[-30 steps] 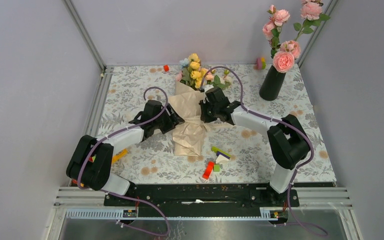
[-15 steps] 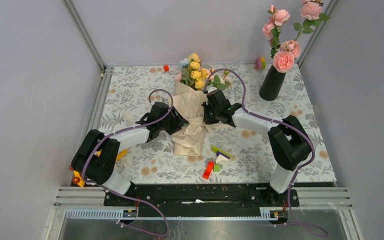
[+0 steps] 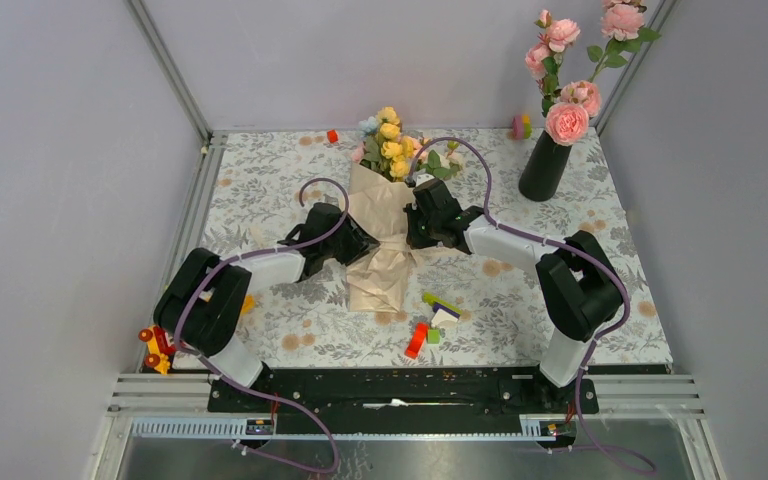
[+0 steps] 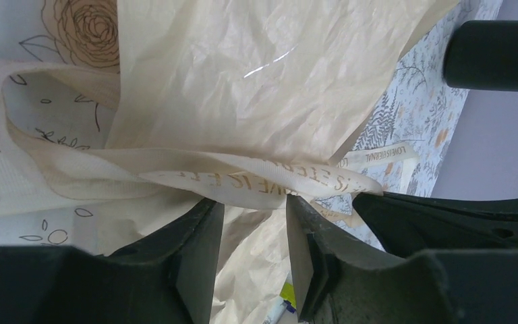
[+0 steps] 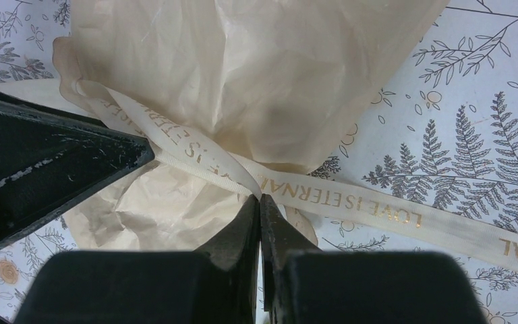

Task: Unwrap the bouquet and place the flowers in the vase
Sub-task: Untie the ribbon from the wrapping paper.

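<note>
Jaws: your left jaws stand part open astride the ribbon (image 4: pixel 243 179), not pinching it; your right jaws are closed hard, tips on the ribbon's crossing, seemingly nipping it.
Bouquet (image 3: pixel 380 215): lies at the middle of the table (image 3: pixel 260 190), flowers (image 3: pixel 392 140) toward 12 o'clock, paper (image 3: pixel 375 285) tail toward 6.
Vase (image 3: pixel 545 165): at 2 o'clock on the table, well apart, pink roses (image 3: pixel 567 122) already in it.
Ribbon feel: likely thin, flat and slick; take a loose tail, not the knot.
Paper feel: probably light, crinkly, easily torn; peel it by an edge.
Stems: hidden in the wrap; expect them thin and bendy, so grip them bunched below the blooms.
</note>
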`<action>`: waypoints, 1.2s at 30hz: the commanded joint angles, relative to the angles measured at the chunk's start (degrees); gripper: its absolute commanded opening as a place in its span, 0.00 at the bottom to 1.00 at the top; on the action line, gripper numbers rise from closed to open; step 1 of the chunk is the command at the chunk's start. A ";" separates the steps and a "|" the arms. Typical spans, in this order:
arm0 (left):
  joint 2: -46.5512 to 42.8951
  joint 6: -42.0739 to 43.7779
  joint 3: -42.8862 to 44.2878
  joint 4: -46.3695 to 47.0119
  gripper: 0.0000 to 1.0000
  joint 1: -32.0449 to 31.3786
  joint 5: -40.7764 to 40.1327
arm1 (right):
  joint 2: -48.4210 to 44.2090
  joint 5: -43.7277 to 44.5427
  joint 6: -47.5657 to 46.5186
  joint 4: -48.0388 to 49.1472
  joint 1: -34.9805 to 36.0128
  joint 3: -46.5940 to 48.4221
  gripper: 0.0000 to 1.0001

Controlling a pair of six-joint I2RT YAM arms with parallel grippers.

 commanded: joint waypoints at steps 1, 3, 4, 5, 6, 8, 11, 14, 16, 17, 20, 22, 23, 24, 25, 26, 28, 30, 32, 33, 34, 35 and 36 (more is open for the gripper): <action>0.91 -0.82 3.08 3.45 0.41 -0.27 -2.23 | -2.73 0.80 0.39 1.78 0.18 0.03 0.02; 1.55 -0.97 3.45 3.44 0.41 -0.22 -2.49 | -2.62 -0.69 0.42 1.75 0.20 0.15 0.02; 1.82 -1.10 3.78 3.34 0.41 -0.26 -2.73 | -2.60 -0.80 0.41 1.74 0.17 0.20 0.02; 2.39 -1.35 4.10 3.26 0.41 -0.27 -2.96 | -2.47 -0.89 0.47 1.74 0.19 0.25 0.01; 2.77 -1.57 4.43 3.19 0.41 -0.27 -3.14 | -2.41 -0.93 0.47 1.83 0.17 0.27 0.01; 3.36 -1.53 5.32 2.66 0.40 -0.27 -3.45 | -2.36 -1.02 0.52 1.95 0.18 0.33 0.01; 3.94 -1.26 5.96 1.73 0.38 -0.35 -4.23 | -2.35 -1.12 0.72 2.06 0.22 0.27 0.01; 4.43 -1.10 6.18 1.41 0.36 -0.44 -5.00 | -2.51 -1.32 1.08 2.62 0.17 0.09 0.01; 4.77 -1.16 6.28 1.17 0.36 -0.44 -5.41 | -2.52 -1.73 1.21 3.03 0.20 -0.14 0.01; 4.98 -1.17 6.38 1.24 0.36 -0.52 -5.56 | -2.57 -2.03 1.26 3.19 0.16 -0.19 0.01; 5.86 -1.17 6.70 1.21 0.36 -0.68 -5.73 | -2.77 -2.87 1.42 3.83 0.22 -0.60 0.00; 6.43 -1.22 7.01 1.21 0.34 -0.77 -5.95 | -2.85 -3.32 1.44 4.26 0.24 -0.90 0.00; 6.65 -1.32 7.10 1.29 0.32 -0.79 -6.15 | -2.97 -3.71 1.37 4.63 0.17 -1.17 0.00; 6.81 -1.38 7.19 1.40 0.28 -0.87 -6.38 | -3.15 -4.02 1.32 5.05 0.18 -1.34 0.00; 6.86 -1.35 7.24 1.47 0.24 -0.96 -6.53 | -3.31 -4.11 1.33 5.31 0.22 -1.64 0.00; 6.87 -1.35 7.28 1.56 0.20 -0.97 -6.82 | -3.50 -3.99 1.35 5.47 0.20 -1.92 0.00; 6.75 -1.35 7.02 2.02 0.12 -1.05 -7.07 | -3.87 -3.49 1.19 5.58 0.20 -2.30 0.00; 6.28 -1.35 6.43 2.88 0.05 -1.06 -7.08 | -4.36 -2.81 1.09 5.56 0.27 -2.74 0.00; 5.33 -1.58 5.33 3.50 0.00 -1.06 -7.11 | -5.13 -1.65 0.93 5.63 0.26 -3.28 0.00; 4.72 -1.65 4.75 3.65 0.00 -1.05 -8.21 | -5.55 -0.69 1.00 5.58 0.19 -3.69 0.00; 3.74 -1.74 4.25 3.66 0.00 -0.94 -8.64 | -6.04 1.00 1.01 5.57 0.23 -4.17 0.00; 2.83 -1.90 3.77 3.51 0.00 -0.94 -8.82 | -6.51 2.53 1.11 5.67 0.20 -4.76 0.00; 1.94 -1.91 3.17 3.34 0.00 -0.92 -8.99 | -6.75 3.94 1.36 5.67 0.15 -5.17 0.00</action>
